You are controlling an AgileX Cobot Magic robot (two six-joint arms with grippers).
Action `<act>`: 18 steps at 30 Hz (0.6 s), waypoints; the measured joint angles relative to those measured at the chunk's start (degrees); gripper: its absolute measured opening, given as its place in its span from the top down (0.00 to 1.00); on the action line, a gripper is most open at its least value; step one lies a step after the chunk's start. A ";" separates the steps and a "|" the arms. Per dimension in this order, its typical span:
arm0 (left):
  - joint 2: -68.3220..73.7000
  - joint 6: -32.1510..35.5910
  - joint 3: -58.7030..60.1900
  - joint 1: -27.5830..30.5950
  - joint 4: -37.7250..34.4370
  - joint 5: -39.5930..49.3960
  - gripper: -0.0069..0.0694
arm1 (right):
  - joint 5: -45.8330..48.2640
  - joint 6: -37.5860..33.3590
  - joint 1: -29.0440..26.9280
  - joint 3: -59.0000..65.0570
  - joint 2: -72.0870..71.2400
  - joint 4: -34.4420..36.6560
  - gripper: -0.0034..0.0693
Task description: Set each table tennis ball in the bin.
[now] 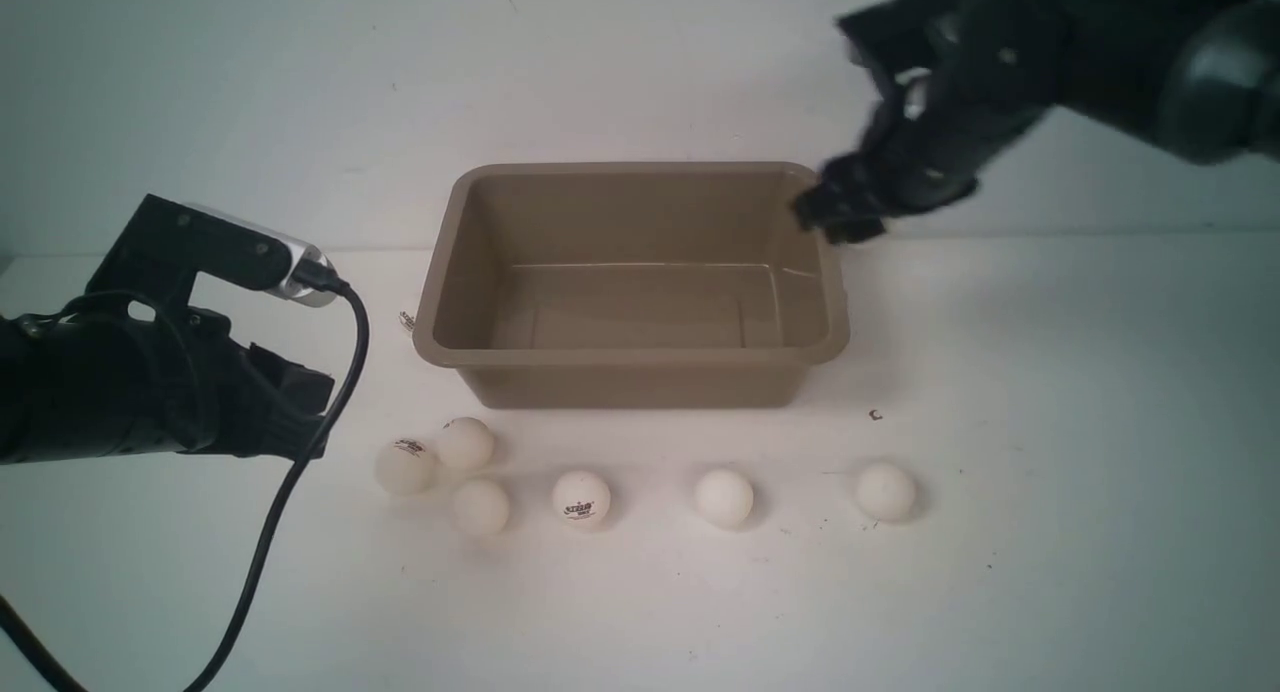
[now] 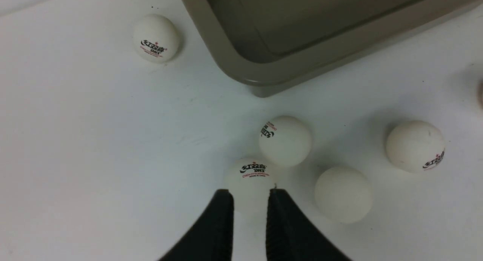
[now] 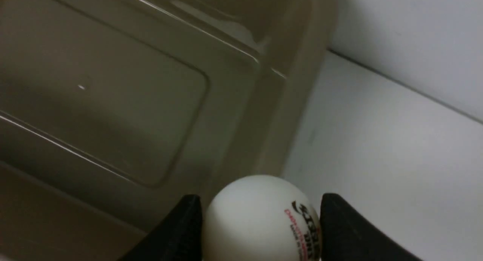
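Between the black fingers (image 3: 339, 231) of the right gripper (image 3: 260, 202) sits a white table tennis ball (image 3: 256, 219), both fingers pressed against its sides: grasped, with its red-and-black print turned toward one of them. That gripper hangs above the far right corner of the bin (image 1: 630, 377), at about 2 o'clock from the bin's middle when 12 points away from the robot. The left gripper (image 2: 249, 194) has its fingers a narrow slot apart, clasping nothing. Their tips hover over the edge of a printed ball (image 2: 251, 174) that seems to touch a second printed ball (image 2: 285, 141), with a plain ball (image 2: 343, 195) just beside the pair. This trio lies on the white table (image 1: 1050, 572) at about 7 o'clock from the bin, near its front left corner. Three more lie in a loose row along the front — a red-marked ball (image 1: 581, 497) at 6 o'clock, a middle ball (image 1: 724, 497) between 5 and 6, and a rightmost ball (image 1: 885, 491) near 5 — all apart from the bin. A lone printed ball (image 2: 155, 37) rests at 9 o'clock, just beside the bin's left wall. A black cable (image 1: 290, 492) droops from the left arm.
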 joint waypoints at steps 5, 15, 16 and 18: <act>0.00 0.00 0.00 0.00 0.00 0.31 0.76 | 2.98 -0.72 2.89 -7.39 6.22 1.32 0.46; 0.00 0.00 0.00 0.00 0.00 1.09 0.76 | 5.51 -1.74 3.65 -12.86 12.04 6.60 0.44; 0.00 0.00 0.00 0.00 0.00 1.22 0.76 | 5.51 -1.74 3.65 -12.88 12.04 6.60 0.42; 0.00 0.00 0.00 0.00 0.00 1.26 0.76 | 5.55 -1.93 3.65 -12.95 12.04 6.41 0.38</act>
